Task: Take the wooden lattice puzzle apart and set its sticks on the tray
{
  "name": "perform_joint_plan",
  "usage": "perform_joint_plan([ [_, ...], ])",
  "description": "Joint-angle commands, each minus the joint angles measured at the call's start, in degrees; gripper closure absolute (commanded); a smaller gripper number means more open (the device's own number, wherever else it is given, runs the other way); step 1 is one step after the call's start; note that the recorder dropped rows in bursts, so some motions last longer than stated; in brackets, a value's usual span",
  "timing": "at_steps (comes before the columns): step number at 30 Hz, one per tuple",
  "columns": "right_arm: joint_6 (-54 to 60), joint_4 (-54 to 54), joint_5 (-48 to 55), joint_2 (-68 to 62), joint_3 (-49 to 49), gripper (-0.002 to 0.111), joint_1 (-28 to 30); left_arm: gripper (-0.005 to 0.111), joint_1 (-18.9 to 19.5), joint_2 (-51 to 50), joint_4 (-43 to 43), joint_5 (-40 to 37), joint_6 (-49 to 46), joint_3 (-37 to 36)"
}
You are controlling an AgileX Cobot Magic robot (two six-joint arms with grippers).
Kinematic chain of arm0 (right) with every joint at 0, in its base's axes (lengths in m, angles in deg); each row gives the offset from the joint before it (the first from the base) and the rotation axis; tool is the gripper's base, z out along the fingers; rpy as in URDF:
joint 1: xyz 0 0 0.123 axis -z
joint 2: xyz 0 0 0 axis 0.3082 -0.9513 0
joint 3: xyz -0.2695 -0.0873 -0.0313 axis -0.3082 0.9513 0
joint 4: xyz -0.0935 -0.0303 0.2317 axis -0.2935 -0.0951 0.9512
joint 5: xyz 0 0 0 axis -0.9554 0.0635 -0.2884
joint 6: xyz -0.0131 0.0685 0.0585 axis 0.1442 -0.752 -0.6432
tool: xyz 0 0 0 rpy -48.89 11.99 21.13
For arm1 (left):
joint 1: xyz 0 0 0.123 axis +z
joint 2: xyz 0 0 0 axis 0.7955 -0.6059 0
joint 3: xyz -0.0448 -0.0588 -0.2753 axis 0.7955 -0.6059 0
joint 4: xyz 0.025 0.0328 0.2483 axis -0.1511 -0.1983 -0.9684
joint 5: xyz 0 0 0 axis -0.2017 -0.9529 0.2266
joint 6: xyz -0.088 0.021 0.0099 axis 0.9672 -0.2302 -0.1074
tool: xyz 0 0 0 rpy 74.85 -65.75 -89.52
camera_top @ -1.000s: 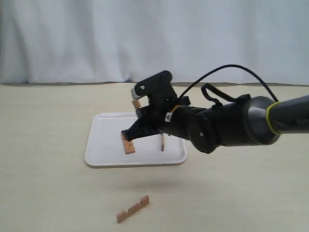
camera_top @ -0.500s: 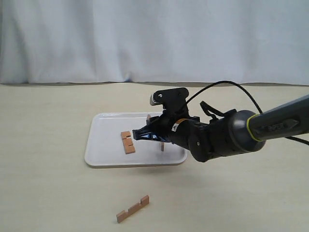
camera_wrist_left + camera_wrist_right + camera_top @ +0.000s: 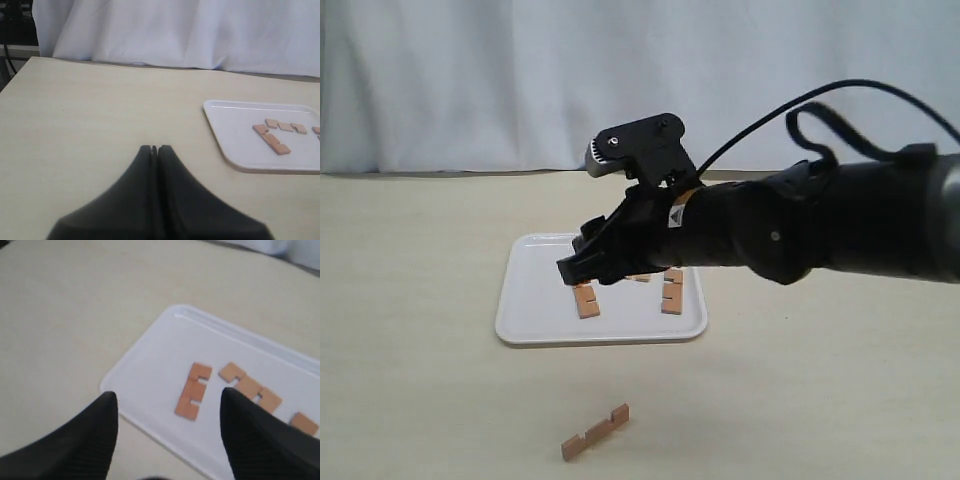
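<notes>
Nearest in the exterior view, a lone stick [image 3: 595, 432] stood on its long narrow side on the pale table [image 3: 420, 400], notches along one edge, well apart from the tray [image 3: 535, 300] farther back. The left end effector [image 3: 155, 148] showed only in its own wrist view: its two black fingers were pressed together with nothing between them, above bare table, and the tray [image 3: 235, 145] lay well beyond it. The white tray rested flat on the table and carried the other three sticks [image 3: 272, 140], all lying flat. One notched stick [image 3: 585, 300] lay toward the exterior view's left of the tray floor, a second stick [image 3: 672, 292] lay toward the tray's right side, and a middle stick [image 3: 250, 387] lay between them farther back, close beside the notched stick [image 3: 194, 391]; whether those two touched could not be told. The right end effector [image 3: 576, 262] hung in the air above the tray, just over the notched stick, its fingers [image 3: 100, 430] spread wide apart and empty, touching neither stick nor tray [image 3: 130, 370]. From it the thick black right arm [image 3: 820, 235] ran off to the exterior view's right edge, raised clear of the table. Behind everything, past the table's far edge, hung a white curtain [image 3: 470, 80] in soft folds.
</notes>
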Motion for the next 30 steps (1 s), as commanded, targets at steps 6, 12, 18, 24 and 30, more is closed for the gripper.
perform_joint_plan([
  [6, 2.5, 0.87, 32.46, 6.29, -0.02, 0.051, -1.29, 0.107, -0.01, 0.12, -0.14, 0.43, -0.18, -0.06],
  [12, 3.67, 1.39, 35.99, 6.08, 2.54, 0.051, -1.29, 0.107, -0.01, 0.12, -0.14, 0.43, -0.18, -0.06],
  [18, 9.13, 10.14, 32.41, 5.19, 2.64, 0.051, -1.29, 0.107, -0.01, 0.12, -0.14, 0.33, -0.18, -0.06],
  [24, 20.62, 8.78, 28.88, 0.93, 2.54, 0.051, -5.91, 0.107, -0.01, 0.12, -0.14, 0.33, -0.18, -0.06],
  [30, 25.95, -8.61, 27.96, -2.82, 0.49, 0.045, -11.1, 0.107, -0.01, 0.12, -0.14, 0.33, -0.18, -0.06],
])
